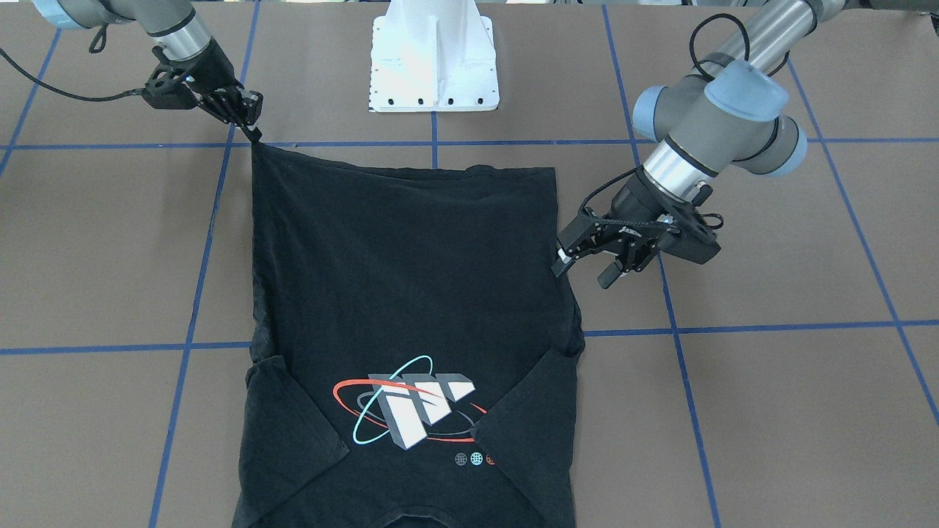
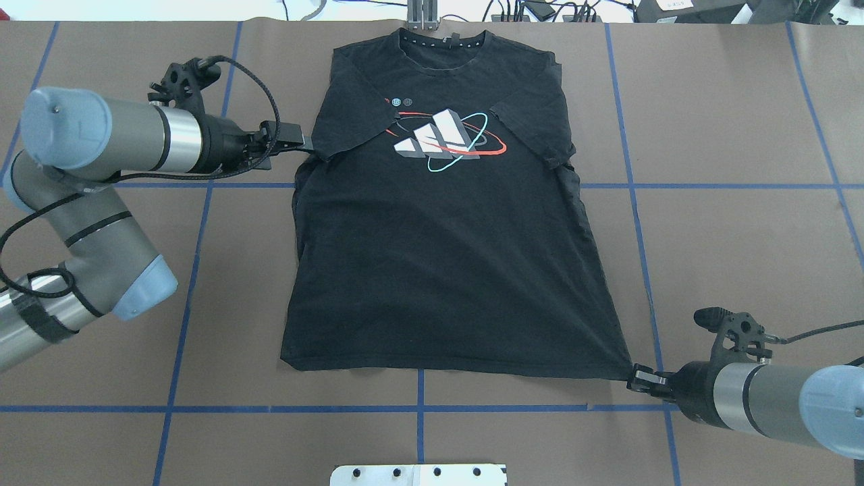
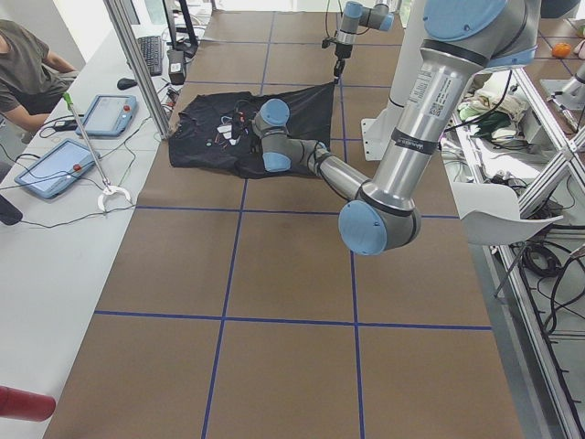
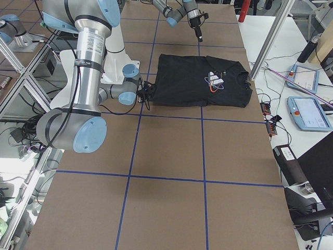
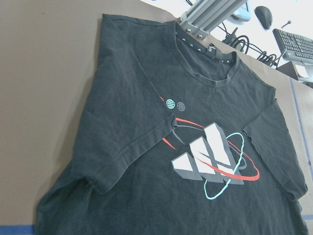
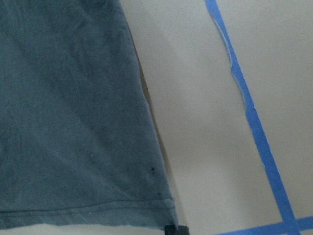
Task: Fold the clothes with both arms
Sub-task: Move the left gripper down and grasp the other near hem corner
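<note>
The black T-shirt [image 1: 403, 271] lies flat and print-up on the brown table, collar at the far edge from the robot, with both sleeves folded in over the chest [image 2: 439, 270]. The white, red and cyan print [image 5: 210, 161] shows in the left wrist view. My right gripper [image 1: 253, 133] is shut on the hem corner nearest the robot, also in the overhead view [image 2: 638, 378]; the right wrist view shows that corner [image 6: 161, 215]. My left gripper [image 1: 583, 273] is open above the shirt's side edge below the sleeve, both fingertips clear of the cloth [image 2: 305, 143].
The white bolted base plate [image 1: 434, 66] stands at the robot's edge of the table. Blue tape lines [image 2: 418, 408] grid the brown tabletop. An aluminium post [image 2: 422, 13] rises by the collar. A seated operator [image 3: 27, 64] and tablets [image 3: 55, 165] are beyond the far edge.
</note>
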